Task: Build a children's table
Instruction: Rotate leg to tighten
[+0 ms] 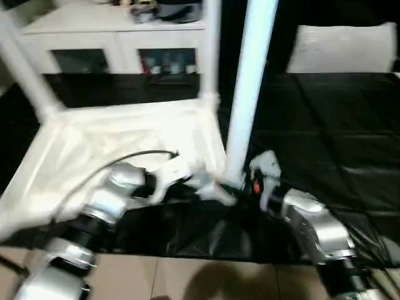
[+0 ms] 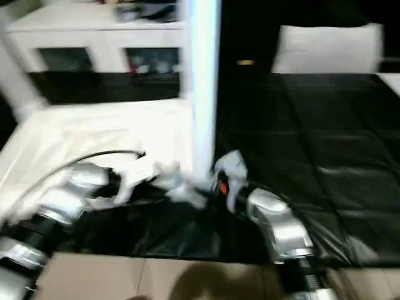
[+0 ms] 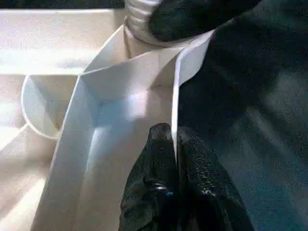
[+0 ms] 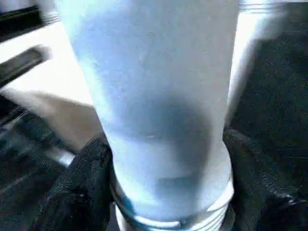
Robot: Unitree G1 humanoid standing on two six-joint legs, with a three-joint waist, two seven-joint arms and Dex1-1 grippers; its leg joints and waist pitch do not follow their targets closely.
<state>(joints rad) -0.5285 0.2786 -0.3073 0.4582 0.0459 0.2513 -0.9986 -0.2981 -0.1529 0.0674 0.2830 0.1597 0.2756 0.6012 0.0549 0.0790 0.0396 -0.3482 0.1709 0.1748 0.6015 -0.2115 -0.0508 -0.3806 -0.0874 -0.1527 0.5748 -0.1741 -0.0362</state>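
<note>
Head pair overhead, wrists close

No words, labels, brand marks, numbers or signs can be read on anything in these pictures.

- Left forearm (image 1: 103, 203), lower left of the head view: rounded silver shell, with black ringed joints lower down.
- A thin black cable (image 1: 119, 159) arcs above it.
- Right forearm (image 1: 312, 228), lower right: the same silver casing, ending in a black band.
- Its wrist (image 1: 265, 169) is white with a small orange mark.
- Left gripper (image 3: 175, 159): black fingers with a finely pebbled surface.
- Right gripper (image 4: 168, 183): equally black, matte fingers.
</note>
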